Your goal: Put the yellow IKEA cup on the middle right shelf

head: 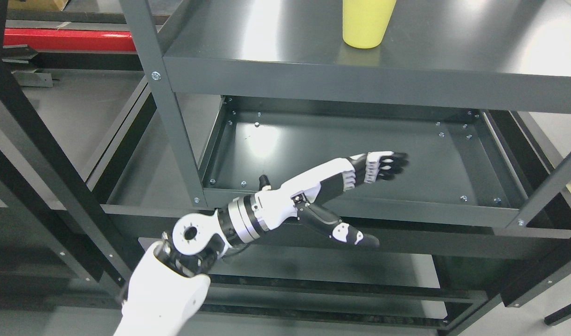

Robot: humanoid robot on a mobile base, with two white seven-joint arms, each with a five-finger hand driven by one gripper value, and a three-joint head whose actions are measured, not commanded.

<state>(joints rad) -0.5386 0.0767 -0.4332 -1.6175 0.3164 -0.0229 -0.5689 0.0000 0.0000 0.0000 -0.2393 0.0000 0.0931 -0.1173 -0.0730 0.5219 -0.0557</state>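
Observation:
A yellow cup (365, 22) stands upright on the grey shelf board (453, 51) at the top of the head view; its rim is cut off by the picture's edge. My left hand (374, 186) reaches in from the lower left, well below the cup, in front of the lower tray-like shelf (313, 149). Its fingers (383, 165) are stretched out and the thumb (346, 233) points down and to the right. It holds nothing. The right arm does not show.
Grey uprights (166, 102) frame the rack at left, and another upright (546, 186) slants at right. A second dark rack (43, 154) stands to the left. A red bar (66, 39) lies at the far upper left.

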